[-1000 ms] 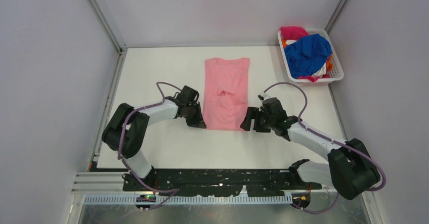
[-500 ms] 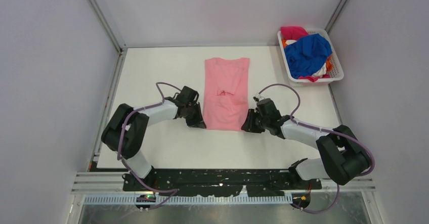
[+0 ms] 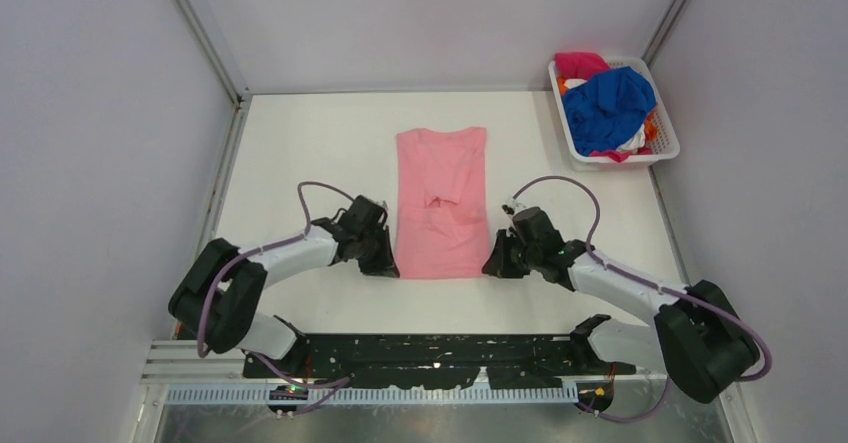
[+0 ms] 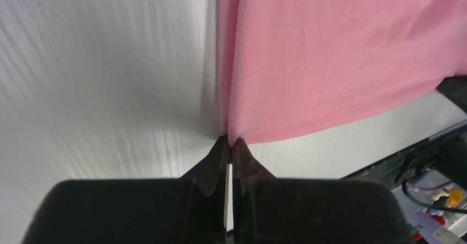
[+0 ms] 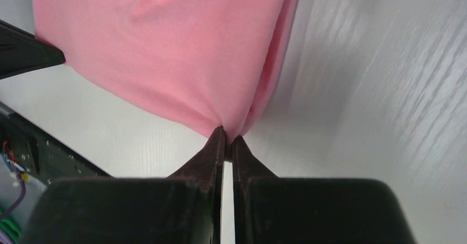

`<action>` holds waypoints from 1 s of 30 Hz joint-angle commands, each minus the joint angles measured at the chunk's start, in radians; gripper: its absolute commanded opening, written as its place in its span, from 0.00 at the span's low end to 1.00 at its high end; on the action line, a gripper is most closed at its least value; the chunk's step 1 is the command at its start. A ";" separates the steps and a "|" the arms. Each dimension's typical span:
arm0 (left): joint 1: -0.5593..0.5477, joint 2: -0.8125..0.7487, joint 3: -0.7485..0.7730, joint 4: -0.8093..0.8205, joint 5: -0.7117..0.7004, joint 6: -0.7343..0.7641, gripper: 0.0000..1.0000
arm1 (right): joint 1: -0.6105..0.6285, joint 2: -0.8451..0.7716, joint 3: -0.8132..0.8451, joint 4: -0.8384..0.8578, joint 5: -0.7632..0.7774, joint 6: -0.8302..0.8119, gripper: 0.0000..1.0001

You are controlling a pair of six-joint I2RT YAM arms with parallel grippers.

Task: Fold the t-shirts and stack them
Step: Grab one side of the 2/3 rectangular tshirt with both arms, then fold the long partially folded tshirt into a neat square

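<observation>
A light pink t-shirt (image 3: 441,201) lies as a long folded strip down the middle of the white table (image 3: 300,143). My left gripper (image 3: 388,266) is shut on its near left corner, where the wrist view has the pink t-shirt (image 4: 330,51) pinched at the left gripper (image 4: 229,141). My right gripper (image 3: 492,266) is shut on the near right corner; its wrist view has the pink t-shirt (image 5: 165,51) bunched at the right gripper (image 5: 227,136). Royal blue (image 3: 607,106), magenta (image 3: 580,63), orange and white t-shirts are heaped in the basket.
A white mesh basket (image 3: 669,133) stands at the table's back right corner. Grey walls and metal posts close in the table on three sides. The black base rail (image 3: 430,353) runs along the near edge.
My right gripper has shut on the shirt's near right corner. Both grippers have drawn back toward the near edge, and the pink shirt has slid with them.
</observation>
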 commanded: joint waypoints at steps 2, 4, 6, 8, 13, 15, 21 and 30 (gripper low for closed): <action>-0.106 -0.236 -0.101 -0.188 -0.084 -0.041 0.00 | 0.066 -0.246 -0.036 -0.242 -0.093 0.011 0.05; -0.158 -0.330 -0.123 -0.258 -0.108 -0.070 0.00 | 0.096 -0.336 -0.041 -0.305 -0.142 0.049 0.05; -0.213 -0.433 -0.127 -0.334 -0.140 -0.107 0.00 | 0.129 -0.419 -0.036 -0.359 -0.185 0.078 0.05; -0.276 -0.523 -0.120 -0.390 -0.161 -0.141 0.00 | 0.157 -0.489 -0.011 -0.417 -0.196 0.090 0.05; -0.300 -0.678 -0.116 -0.369 -0.143 -0.150 0.00 | 0.169 -0.578 0.067 -0.464 -0.110 0.073 0.05; -0.297 -0.702 -0.093 -0.356 -0.184 -0.141 0.00 | 0.169 -0.568 0.090 -0.442 -0.073 0.073 0.05; -0.200 -0.618 0.026 -0.364 -0.221 -0.056 0.00 | 0.134 -0.487 0.205 -0.431 0.082 -0.004 0.05; 0.005 -0.450 0.179 -0.240 -0.139 0.031 0.00 | -0.057 -0.292 0.333 -0.280 0.038 -0.053 0.05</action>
